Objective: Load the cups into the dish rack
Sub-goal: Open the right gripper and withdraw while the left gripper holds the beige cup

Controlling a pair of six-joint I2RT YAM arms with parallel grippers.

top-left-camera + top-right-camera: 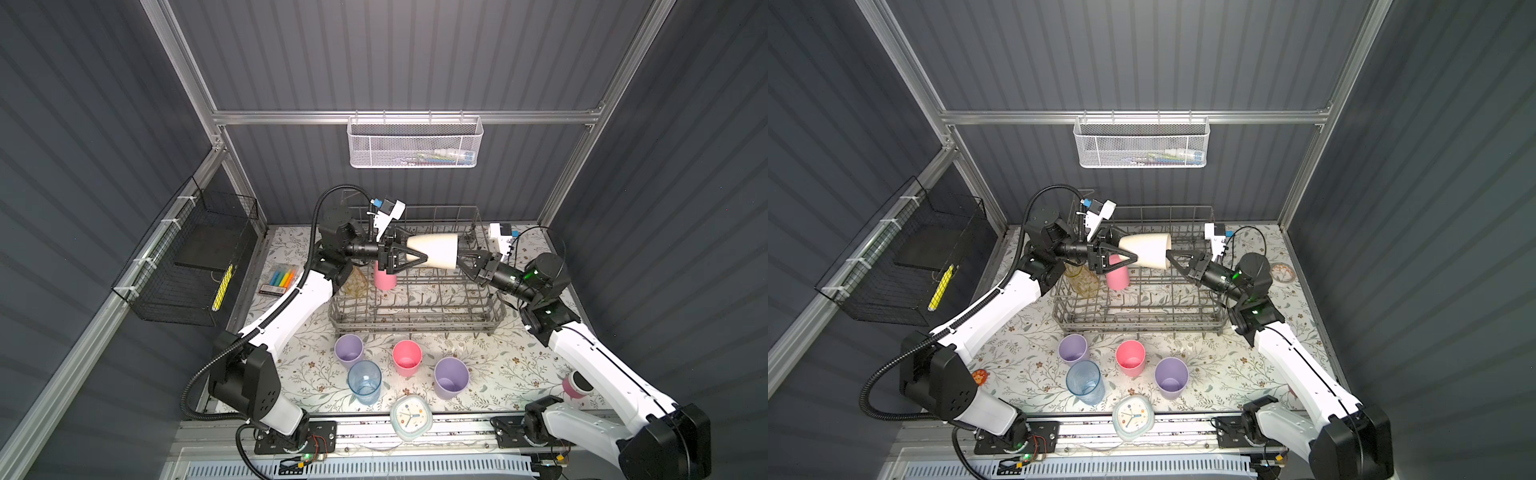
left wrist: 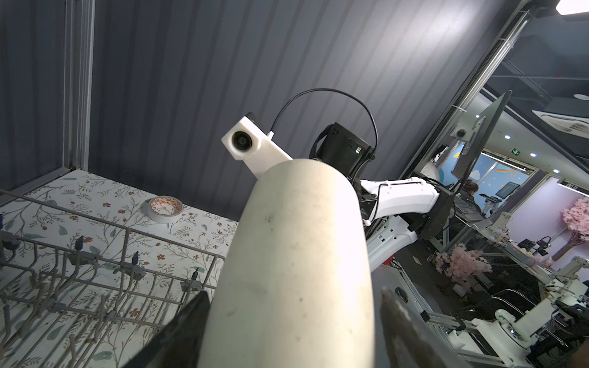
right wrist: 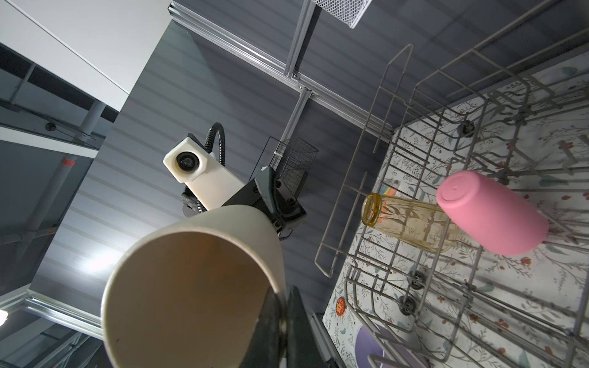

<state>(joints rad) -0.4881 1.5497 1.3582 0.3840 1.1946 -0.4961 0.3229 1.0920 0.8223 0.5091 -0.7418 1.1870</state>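
Right fingers (image 3: pixel 299 325) pinch the tapered beige cup's (image 1: pixel 434 249) rim; left fingers (image 2: pixel 185 331) gape around its base.

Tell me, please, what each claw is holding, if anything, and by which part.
The right claw pinches the beige cup by its rim; the left claw straddles its base end, not visibly clamped.

Seven cups: two pink cups (image 1: pixel 386 280) (image 1: pixel 407 358), two lilac cups (image 1: pixel 349 350) (image 1: pixel 451 379), one beige cup (image 1: pixel 434 249), one translucent blue cup (image 1: pixel 365 382), one yellowish patterned glass (image 1: pixel 1084 282). One dish rack (image 1: pixel 415 321), one alarm clock (image 1: pixel 411 417), one tape roll (image 1: pixel 1282 272), one white mesh basket (image 1: pixel 415 145), one black wire basket (image 1: pixel 187 266).
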